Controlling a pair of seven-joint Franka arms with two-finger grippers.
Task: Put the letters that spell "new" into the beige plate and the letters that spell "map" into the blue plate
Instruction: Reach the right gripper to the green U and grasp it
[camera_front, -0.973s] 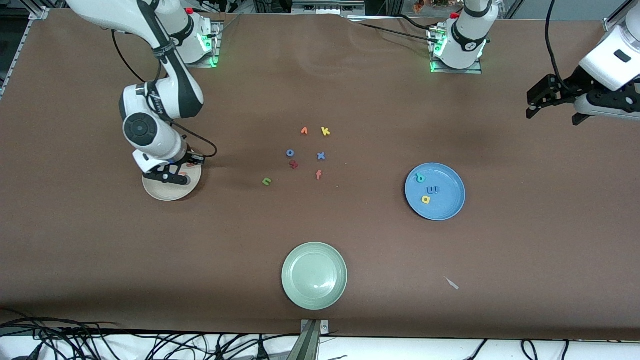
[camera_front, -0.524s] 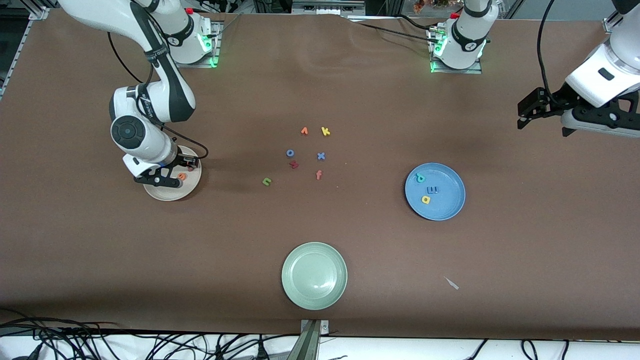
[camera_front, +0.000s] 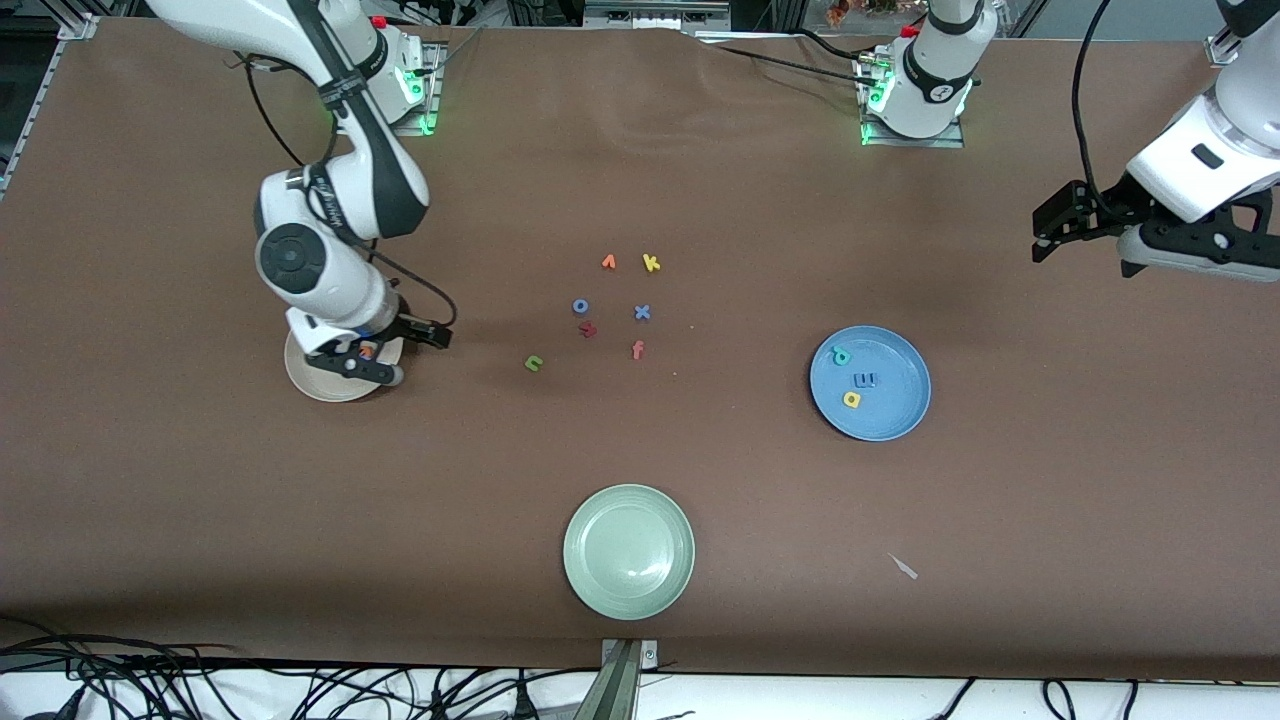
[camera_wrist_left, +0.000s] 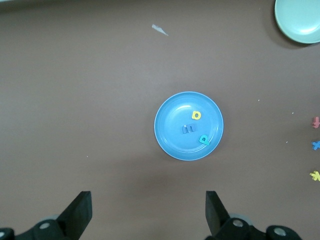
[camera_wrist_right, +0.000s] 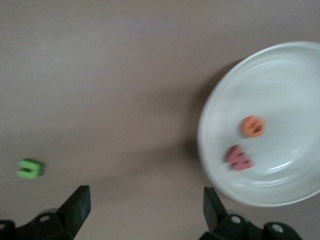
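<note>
The beige plate (camera_front: 312, 382) holds the orange e (camera_wrist_right: 253, 126) and salmon-pink w (camera_wrist_right: 239, 158). My right gripper (camera_front: 400, 355) hangs open and empty over that plate's edge, on the side toward the loose letters. The green n (camera_front: 534, 363) lies on the table between the beige plate and the letter cluster. The blue plate (camera_front: 897, 358) holds the teal p (camera_front: 840, 355), blue m (camera_front: 865, 380) and yellow a (camera_front: 851, 399). My left gripper (camera_front: 1095, 240) waits open in the air over bare table near the left arm's end.
A pale green plate (camera_front: 628, 550) sits near the front edge. Loose letters lie mid-table: orange v (camera_front: 608, 262), yellow k (camera_front: 651, 263), blue o (camera_front: 580, 306), blue x (camera_front: 642, 312), a dark red letter (camera_front: 588, 328), an orange f (camera_front: 637, 349). A white scrap (camera_front: 903, 566) lies nearby.
My right gripper opened, left the orange e in the beige plate, and shifted toward the middle of the table. The left gripper drifted slightly toward the middle.
</note>
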